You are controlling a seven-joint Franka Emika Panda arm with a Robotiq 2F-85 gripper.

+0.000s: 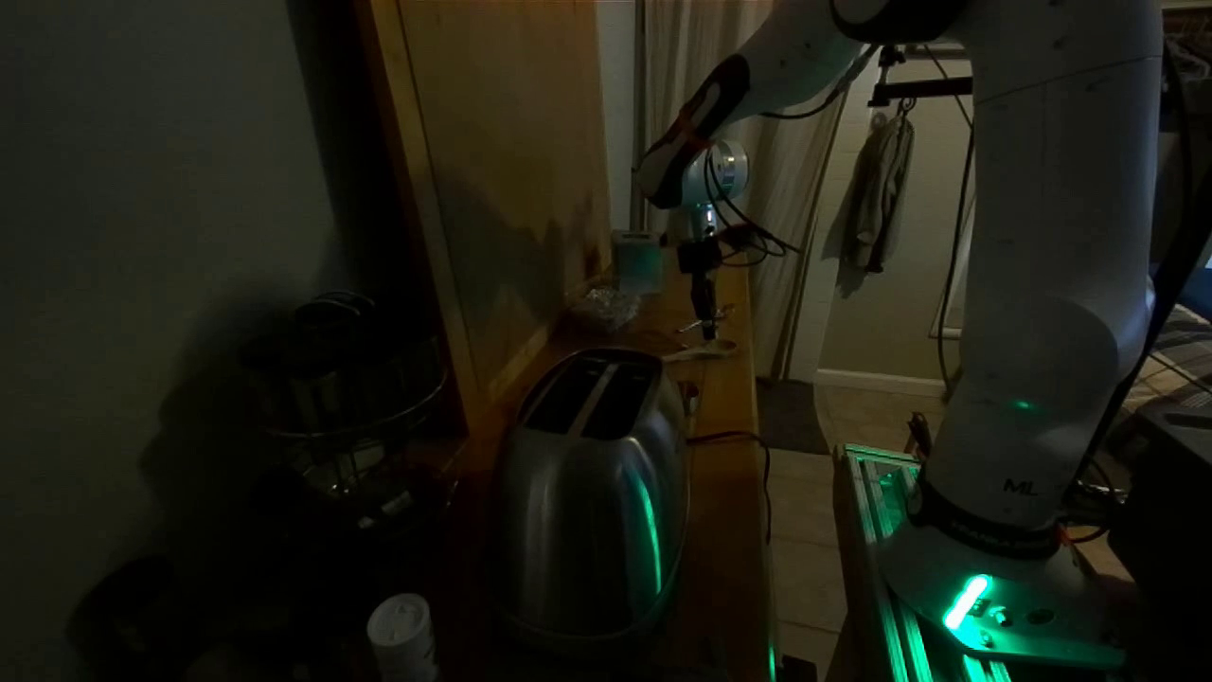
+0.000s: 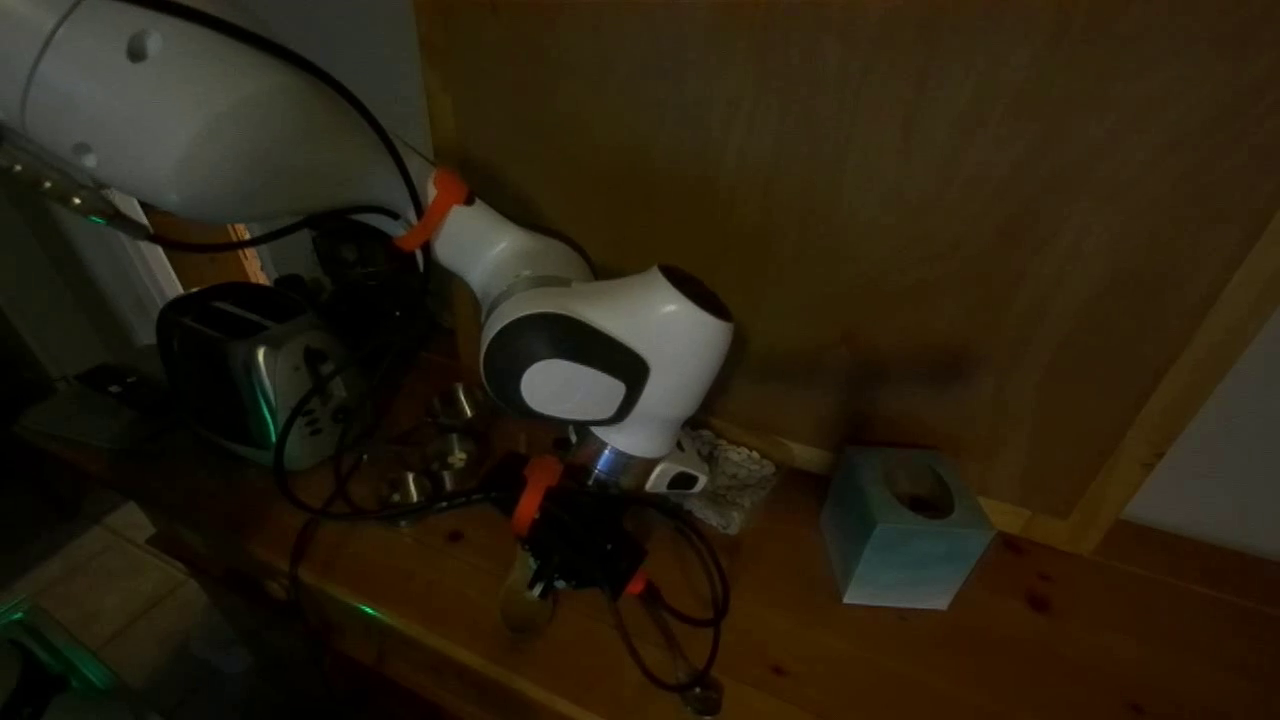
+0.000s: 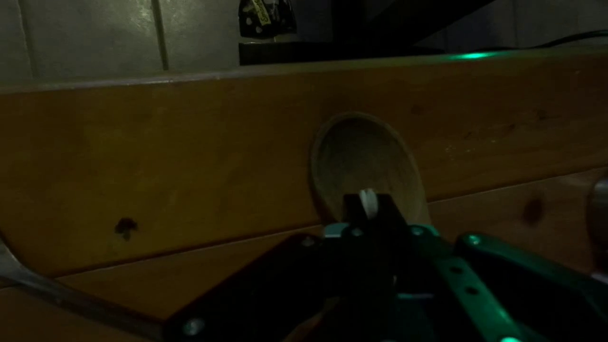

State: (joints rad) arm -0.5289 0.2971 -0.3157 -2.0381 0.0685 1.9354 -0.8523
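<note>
In the wrist view, the wooden spoon [image 3: 363,152] lies at twelve o'clock from the gripper [image 3: 369,204], apparently closed in this gloom; plank counter [image 3: 190,166] beneath; tiled floor [image 3: 95,42] at ten.

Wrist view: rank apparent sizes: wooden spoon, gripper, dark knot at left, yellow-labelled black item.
1. Gripper, enlarged by nearness
2. Wooden spoon, partly hidden
3. Yellow-labelled black item, cut by the top edge
4. Dark knot at left

The spoon [image 3: 365,159] is tan, the counter [image 3: 199,156] orange-brown with dark knots [image 3: 126,225], the tissue box [image 2: 905,550] pale blue.
</note>
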